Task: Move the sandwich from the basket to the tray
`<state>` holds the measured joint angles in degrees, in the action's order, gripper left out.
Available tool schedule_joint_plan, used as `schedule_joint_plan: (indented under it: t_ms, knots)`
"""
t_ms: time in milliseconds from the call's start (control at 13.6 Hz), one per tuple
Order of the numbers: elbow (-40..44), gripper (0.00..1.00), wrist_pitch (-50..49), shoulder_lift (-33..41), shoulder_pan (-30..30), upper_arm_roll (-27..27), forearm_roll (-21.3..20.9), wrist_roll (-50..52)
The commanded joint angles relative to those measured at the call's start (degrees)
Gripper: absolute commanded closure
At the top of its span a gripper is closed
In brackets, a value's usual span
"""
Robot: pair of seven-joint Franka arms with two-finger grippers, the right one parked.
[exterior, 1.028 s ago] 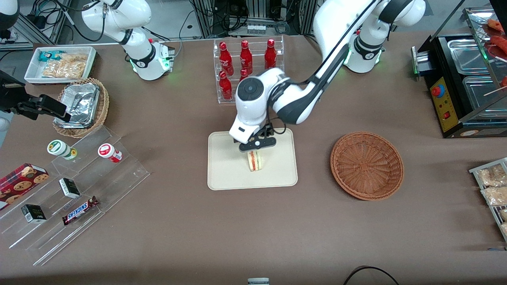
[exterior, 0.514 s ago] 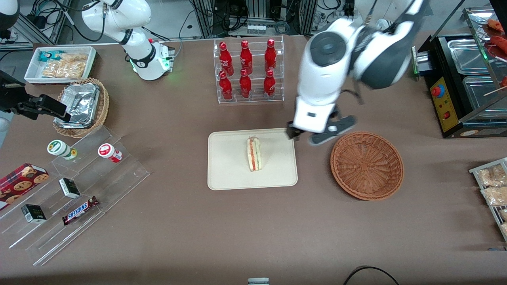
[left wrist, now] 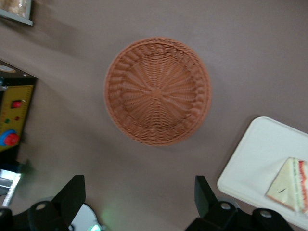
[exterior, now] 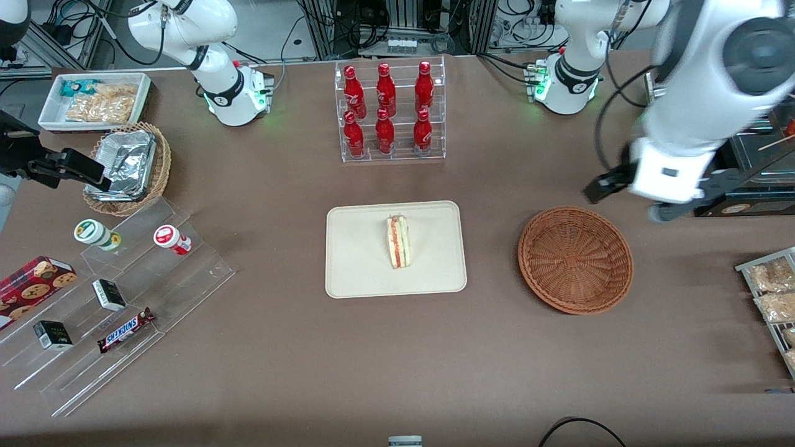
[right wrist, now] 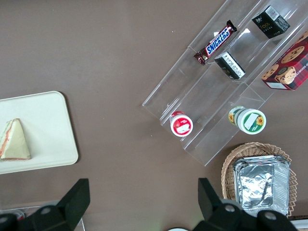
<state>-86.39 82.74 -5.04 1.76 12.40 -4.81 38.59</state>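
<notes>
The sandwich stands on its edge in the middle of the cream tray, with red and green filling showing; it also appears in the left wrist view as the sandwich on the tray. The reddish-brown basket lies empty beside the tray, toward the working arm's end, and the wrist view shows the basket from high above. My gripper hangs open and empty well above the table, farther from the front camera than the basket; its fingers stand wide apart.
A clear rack of red bottles stands farther back than the tray. A black food warmer sits near my gripper. Packets on a rack lie at the working arm's end. Acrylic steps with snacks and a tan foil-filled basket lie toward the parked arm's end.
The gripper let go of the sandwich on the tray, rose, and swung away past the basket toward the working arm's end. The sandwich stays standing on the tray.
</notes>
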Motion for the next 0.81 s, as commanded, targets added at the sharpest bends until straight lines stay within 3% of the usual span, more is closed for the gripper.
schedule_joint_plan:
  t_ms: [0,367,587,734]
  knots:
    - [-1.9,0.00,-3.5,4.1,-4.4,0.8,1.4,-6.1]
    - [-4.6,0.00,-6.5,9.2,-9.1,0.6,2.0,-15.9]
    - [-8.2,0.00,-6.4,13.0,-5.5,-8.0,3.9,-25.7]
    - [-8.5,0.00,-6.5,13.7,-5.5,-9.1,3.9,-30.7]
